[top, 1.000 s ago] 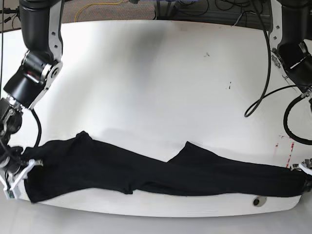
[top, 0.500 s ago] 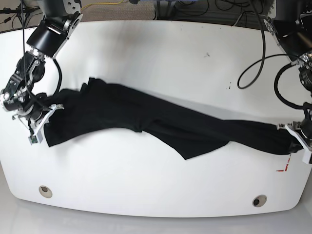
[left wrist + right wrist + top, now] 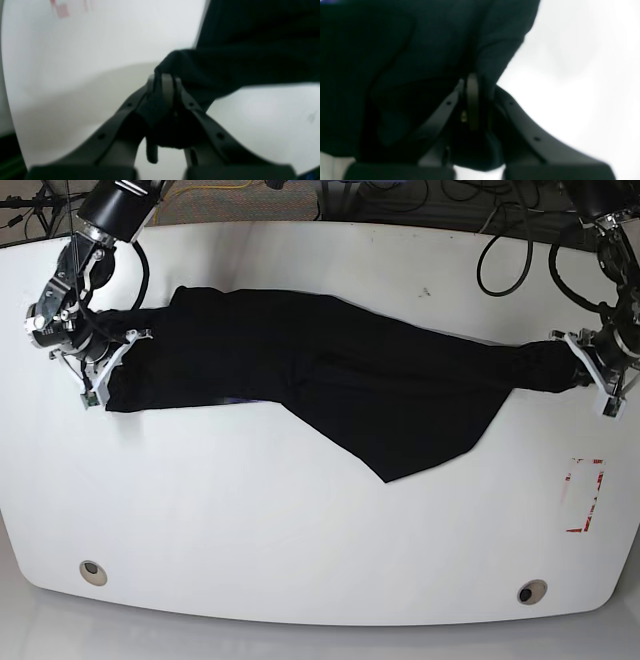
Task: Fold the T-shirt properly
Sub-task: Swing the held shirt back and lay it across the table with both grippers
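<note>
The black T-shirt (image 3: 330, 375) is stretched in a long band across the far half of the white table (image 3: 300, 550), with a pointed flap hanging toward me near the middle. My left gripper (image 3: 590, 370) is at the right end, shut on a bunch of the T-shirt (image 3: 225, 50); its fingertips (image 3: 167, 85) pinch the cloth. My right gripper (image 3: 95, 365) is at the left end, shut on the T-shirt (image 3: 420, 50), with cloth caught between its fingertips (image 3: 472, 85). A bit of purple print shows at the cloth's lower edge, left of the middle.
A red outlined mark (image 3: 585, 495) sits on the table at the right. Two round holes, one (image 3: 92, 572) at front left and one (image 3: 531, 591) at front right, lie near the front edge. Cables (image 3: 440, 200) run behind the table's far edge.
Both grippers have carried the T-shirt away from the front edge toward the far side of the table, still stretched between them. The hanging flap now lies further back.
</note>
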Controlling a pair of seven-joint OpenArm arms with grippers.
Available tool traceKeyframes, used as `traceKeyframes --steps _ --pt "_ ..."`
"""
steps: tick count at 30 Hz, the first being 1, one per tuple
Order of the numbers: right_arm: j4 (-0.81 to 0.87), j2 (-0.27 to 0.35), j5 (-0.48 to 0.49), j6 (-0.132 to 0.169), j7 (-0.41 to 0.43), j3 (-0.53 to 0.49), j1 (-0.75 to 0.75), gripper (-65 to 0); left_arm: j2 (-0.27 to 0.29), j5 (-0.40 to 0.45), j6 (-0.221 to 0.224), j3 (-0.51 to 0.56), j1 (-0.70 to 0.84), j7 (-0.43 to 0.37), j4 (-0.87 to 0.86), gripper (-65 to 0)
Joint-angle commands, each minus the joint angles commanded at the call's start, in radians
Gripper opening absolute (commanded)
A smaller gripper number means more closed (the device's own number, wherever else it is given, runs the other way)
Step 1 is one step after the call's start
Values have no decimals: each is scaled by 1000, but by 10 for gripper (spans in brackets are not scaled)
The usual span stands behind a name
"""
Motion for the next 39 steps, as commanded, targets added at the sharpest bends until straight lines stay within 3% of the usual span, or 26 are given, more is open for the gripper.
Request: traceKeyframes --steps 3,6,12,14,24,31,35,39 --pt "0 -2 0 0 5 0 -9 -650 -2 0 0 2 14 3 0 -650" --pt "0 -2 0 0 5 2 -12 -650 -3 0 0 2 15 6 0 -575" --pt "0 -2 0 0 5 2 -11 -650 2 -6 0 3 9 6 5 -271" --pt "0 -3 0 0 5 2 -9 -650 5 -8 0 3 5 8 5 -229" --pt "2 -3 0 0 5 0 14 -650 32 -196 11 2 -158 126 -3 -222" --pt "21 -12 0 0 5 0 14 -650 83 -189 115 17 -313 71 -186 -222" --pt "23 -23 0 0 5 0 14 -650 84 -138 123 75 -416 49 -339 -222" --pt "23 -31 0 0 5 0 14 -650 87 -86 120 140 -503 -38 -519 -222"
